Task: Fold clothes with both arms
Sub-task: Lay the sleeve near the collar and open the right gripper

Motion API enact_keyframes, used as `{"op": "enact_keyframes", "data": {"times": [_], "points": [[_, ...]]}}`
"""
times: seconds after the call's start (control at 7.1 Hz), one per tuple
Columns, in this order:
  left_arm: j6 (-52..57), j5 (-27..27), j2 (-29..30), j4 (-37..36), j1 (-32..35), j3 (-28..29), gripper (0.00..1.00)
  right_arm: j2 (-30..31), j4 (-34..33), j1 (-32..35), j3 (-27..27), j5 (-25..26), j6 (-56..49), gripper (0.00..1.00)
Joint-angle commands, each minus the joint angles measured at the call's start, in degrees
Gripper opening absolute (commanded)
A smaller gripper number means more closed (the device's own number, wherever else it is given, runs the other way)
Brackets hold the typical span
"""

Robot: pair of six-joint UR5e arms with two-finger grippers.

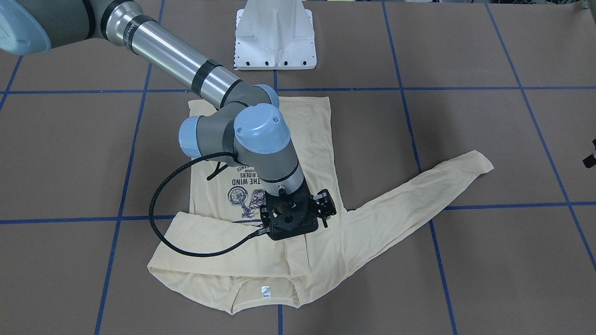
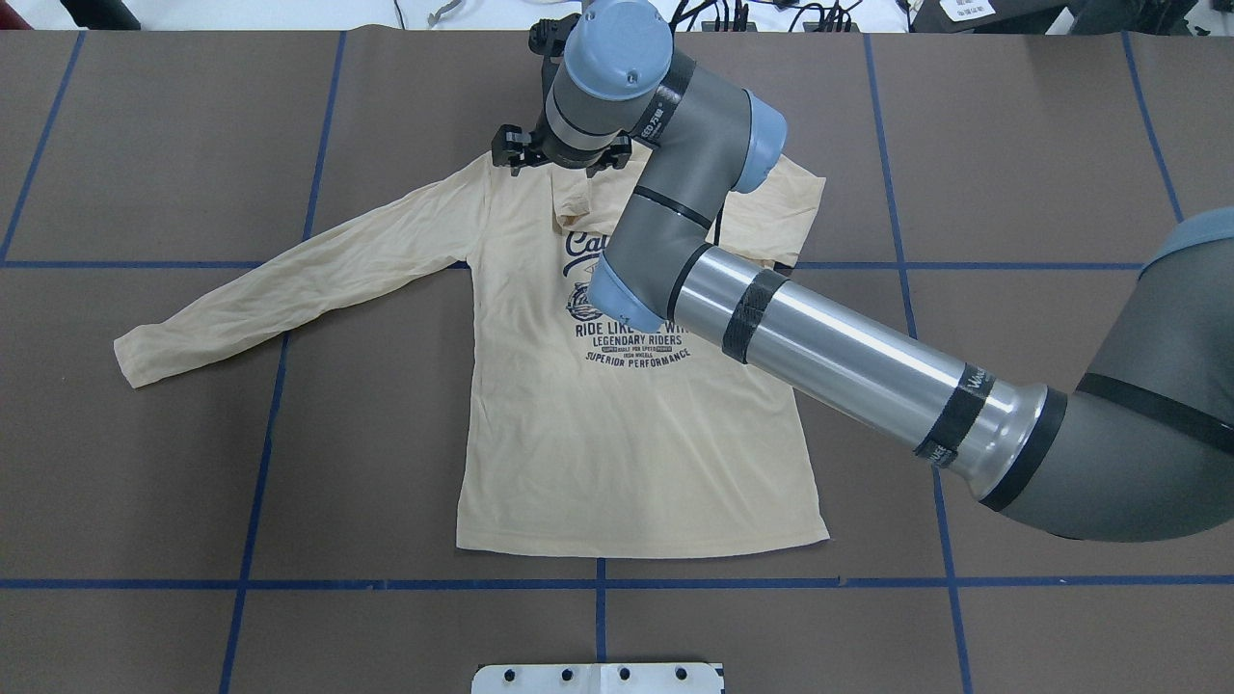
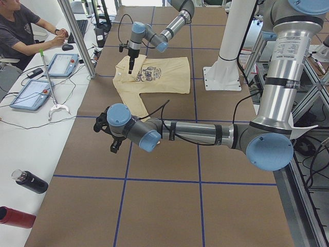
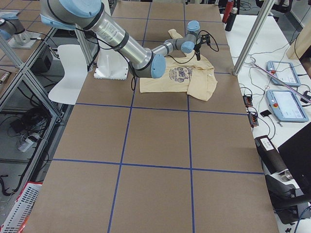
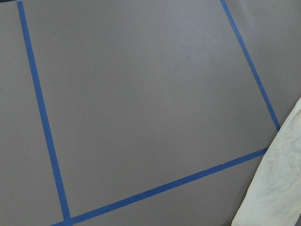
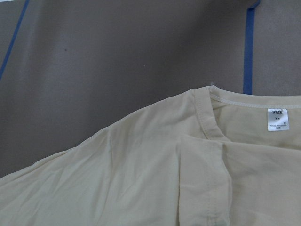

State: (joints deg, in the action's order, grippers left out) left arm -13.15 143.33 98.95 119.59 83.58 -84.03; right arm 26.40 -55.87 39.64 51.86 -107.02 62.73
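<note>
Overhead exterior shows the T-shirt point(image 2: 636, 453) flat on the bench point(image 2: 145, 482), print up, hem toward the white pedestal point(image 2: 598, 678); one sleeve point(image 2: 289, 280) stretches to my left; my right end effector point(image 1: 294, 215) hangs over the collar end farthest from the pedestal; my left end effector point(image 3: 104, 125) is well left of it; both are open.

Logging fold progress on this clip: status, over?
Right tool over collar end, jaws open. Left tool off the shirt, open. Shirt flat, print up; folded sleeve across upper chest, spread sleeve out. Nothing obstructing.
</note>
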Motion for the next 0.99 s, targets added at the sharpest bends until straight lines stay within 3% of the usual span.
{"op": "enact_keyframes", "data": {"times": [0.0, 0.14, 0.56, 0.7, 0.85], "points": [[-1.35, 0.02, 0.63, 0.03, 0.00, -0.26, 0.99, 0.93, -0.03, -0.09, -0.26, 2.94, -0.15, 0.99], [-1.36, 0.02, 0.63, 0.03, 0.00, -0.26, 0.99, 0.76, 0.06, -0.96, -1.40, 5.40, -0.24, 0.98], [-1.53, 0.02, 0.80, 0.03, 0.00, -0.96, 0.99, -0.82, 0.32, -2.55, -6.14, 10.24, -0.42, 0.77], [-1.53, 0.02, 0.89, 0.03, 0.00, -0.96, 0.99, -1.35, 0.50, -2.81, -7.72, 10.51, -0.68, 0.74], [-1.53, 0.02, 0.89, 0.03, 0.00, -0.96, 0.99, -1.87, 4.59, -2.81, -11.65, 11.13, -0.68, 0.69]]}}
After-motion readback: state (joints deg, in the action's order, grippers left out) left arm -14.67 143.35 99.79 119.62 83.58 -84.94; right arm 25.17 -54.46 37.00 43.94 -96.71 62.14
